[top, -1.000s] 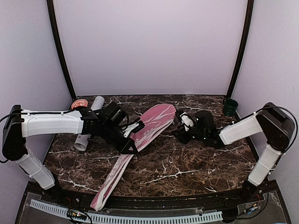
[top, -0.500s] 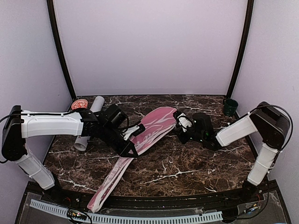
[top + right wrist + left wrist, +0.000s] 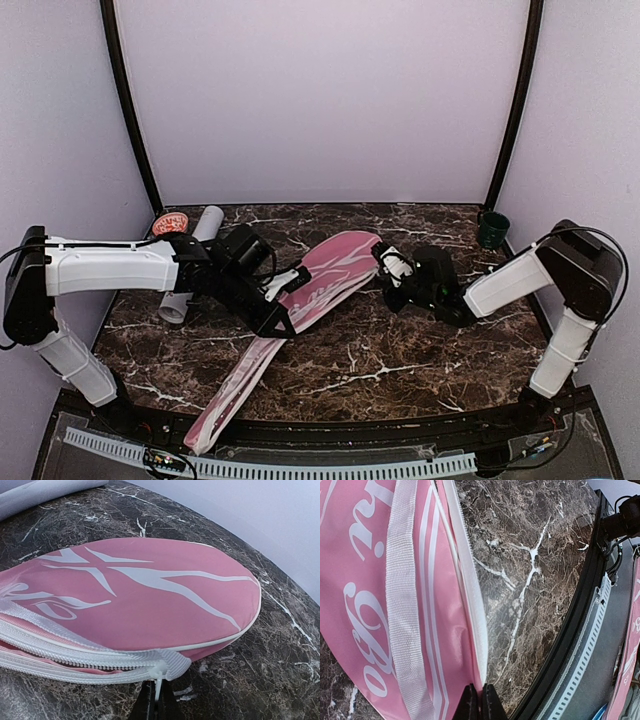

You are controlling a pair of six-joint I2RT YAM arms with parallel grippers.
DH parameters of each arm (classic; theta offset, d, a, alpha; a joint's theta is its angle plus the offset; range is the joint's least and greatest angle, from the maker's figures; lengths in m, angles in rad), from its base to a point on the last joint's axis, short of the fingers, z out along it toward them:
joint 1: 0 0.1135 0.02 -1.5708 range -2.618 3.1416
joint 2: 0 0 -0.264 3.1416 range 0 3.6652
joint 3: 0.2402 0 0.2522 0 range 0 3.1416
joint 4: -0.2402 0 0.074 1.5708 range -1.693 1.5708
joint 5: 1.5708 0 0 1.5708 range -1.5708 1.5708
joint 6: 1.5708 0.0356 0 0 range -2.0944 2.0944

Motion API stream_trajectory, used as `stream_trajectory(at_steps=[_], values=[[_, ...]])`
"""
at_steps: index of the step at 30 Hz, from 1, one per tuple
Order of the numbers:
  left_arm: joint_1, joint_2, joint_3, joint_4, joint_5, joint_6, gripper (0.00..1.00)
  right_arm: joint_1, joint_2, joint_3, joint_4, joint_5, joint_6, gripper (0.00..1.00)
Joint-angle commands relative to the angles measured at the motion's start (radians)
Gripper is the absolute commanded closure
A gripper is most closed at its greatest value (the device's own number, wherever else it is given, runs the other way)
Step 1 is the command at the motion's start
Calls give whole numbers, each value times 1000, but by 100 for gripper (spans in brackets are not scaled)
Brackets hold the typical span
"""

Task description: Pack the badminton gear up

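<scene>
**Q:** What lay at the left in the overhead view?

**A:** A white tube (image 3: 176, 303) rested on the marble table (image 3: 400, 350) at the left rear. The left arm partly covered it, and a round red-topped object (image 3: 170, 222) sat just beside its far end. The left gripper (image 3: 283, 322) was down at the near edge of the pink bag (image 3: 330, 270). The bag ran diagonally from the table's front edge up toward the centre.

**Q:** Did that view show how the tool stood?

**A:** No. The left wrist view did: the fingers (image 3: 469, 702) were pinched narrow on the bag's white zip edge (image 3: 470, 595), with the marble just beside it.

**Q:** And at the bag's rounded head?

**A:** From overhead, the right gripper (image 3: 383, 258) only appeared to meet that end. The right wrist view showed it closed tight on the white zip pull (image 3: 159, 672). Left of the pull, the two rows of zip teeth (image 3: 75, 650) stood apart.

**Q:** What was furthest right?

**A:** A small green cup (image 3: 492, 228) stood in the right rear corner, well apart from the bag. Only the overhead view showed it.
</scene>
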Motion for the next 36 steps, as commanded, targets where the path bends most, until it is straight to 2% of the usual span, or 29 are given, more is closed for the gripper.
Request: stream_trajectory(at_steps=[1, 21, 29, 36], values=[[-5, -52, -4, 30, 14, 0, 100, 14, -49, -11, 12, -1, -4, 99], [-5, -24, 2, 72, -7, -20, 100, 33, -50, 17, -89, -172, 68, 100], [-5, -10, -5, 108, -20, -51, 100, 70, -73, 20, -104, -162, 88, 100], [-5, 33, -10, 162, -42, -85, 100, 118, -89, 67, -182, -136, 96, 100]])
